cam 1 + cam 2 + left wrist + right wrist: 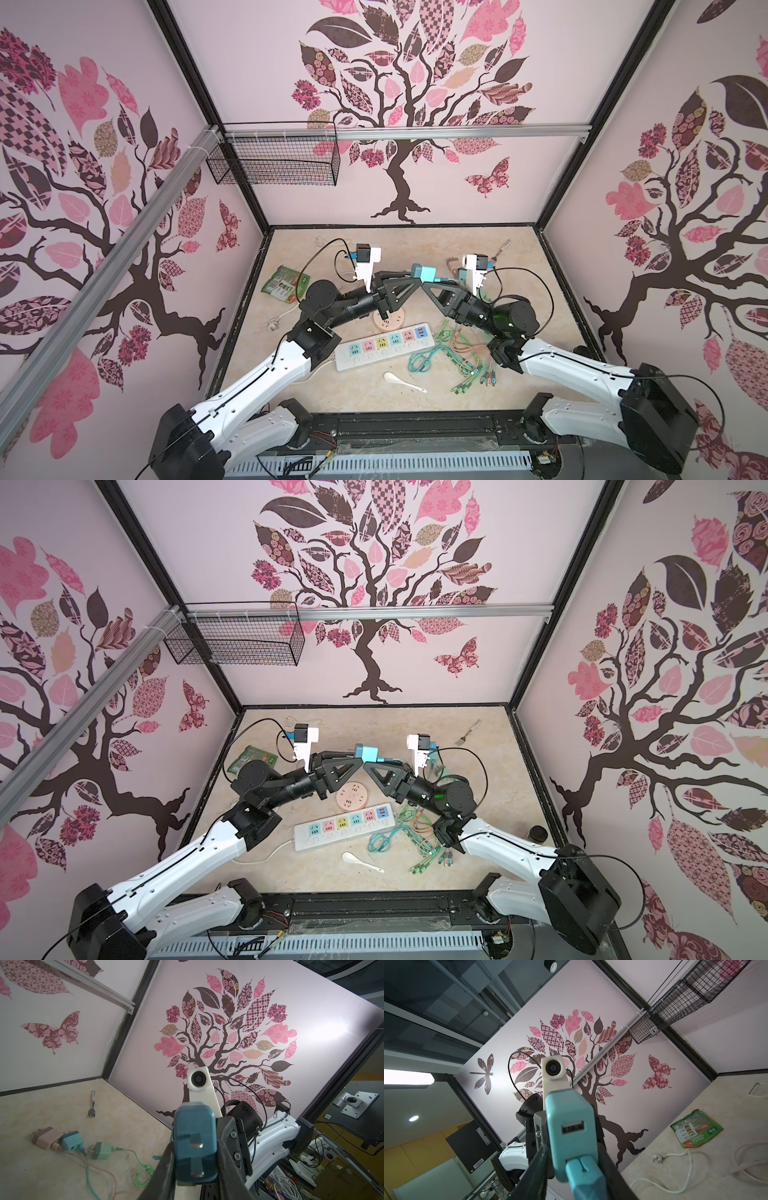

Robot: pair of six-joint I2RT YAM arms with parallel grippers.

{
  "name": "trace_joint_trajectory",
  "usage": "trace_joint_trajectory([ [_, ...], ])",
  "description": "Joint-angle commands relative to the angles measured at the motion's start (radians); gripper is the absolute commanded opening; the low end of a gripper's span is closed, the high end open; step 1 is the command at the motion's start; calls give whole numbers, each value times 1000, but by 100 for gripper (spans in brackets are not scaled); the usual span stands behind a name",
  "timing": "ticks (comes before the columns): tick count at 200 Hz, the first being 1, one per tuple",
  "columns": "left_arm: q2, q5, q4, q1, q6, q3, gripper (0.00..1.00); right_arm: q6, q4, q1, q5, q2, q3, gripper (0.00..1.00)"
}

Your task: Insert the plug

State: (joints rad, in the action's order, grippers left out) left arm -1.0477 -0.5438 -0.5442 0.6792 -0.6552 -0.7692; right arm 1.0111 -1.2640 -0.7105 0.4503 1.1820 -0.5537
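A teal charger block (424,272) (368,752) hangs in the air above the middle of the table. My left gripper (417,277) (195,1149) is shut on the block (195,1126), whose two metal prongs face the left wrist camera. In the right wrist view, the block's (569,1109) other face has one bare USB port and a teal cable plug (584,1178) seated in the port beside it. My right gripper (428,286) (577,1164) is closing on that plug, tip to tip with the left one.
On the table below lie a white power strip (386,345) with coloured sockets, a round pink socket (388,320), a tangle of coloured cables (461,353) and a white spoon (403,380). Three more chargers (71,1140), a fork (91,1108) and a green packet (284,284) lie farther back.
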Motion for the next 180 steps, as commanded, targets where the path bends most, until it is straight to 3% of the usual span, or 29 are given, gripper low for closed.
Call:
trace_joint_trajectory([
  [1, 15, 25, -64, 6, 19, 39, 0, 34, -128, -5, -47, 11, -10, 38],
  [58, 4, 42, -89, 15, 12, 45, 0, 27, -160, -12, -55, 22, -23, 36],
  [126, 1, 68, -72, 20, 5, 52, 0, 6, -121, -18, -47, 26, -48, 24],
  [159, 33, 103, -30, 20, 31, 68, 10, -53, -9, -19, -56, -20, -55, 21],
  [180, 65, 128, 15, 22, 59, 79, 21, -107, 89, -19, -68, -59, -64, 19],
])
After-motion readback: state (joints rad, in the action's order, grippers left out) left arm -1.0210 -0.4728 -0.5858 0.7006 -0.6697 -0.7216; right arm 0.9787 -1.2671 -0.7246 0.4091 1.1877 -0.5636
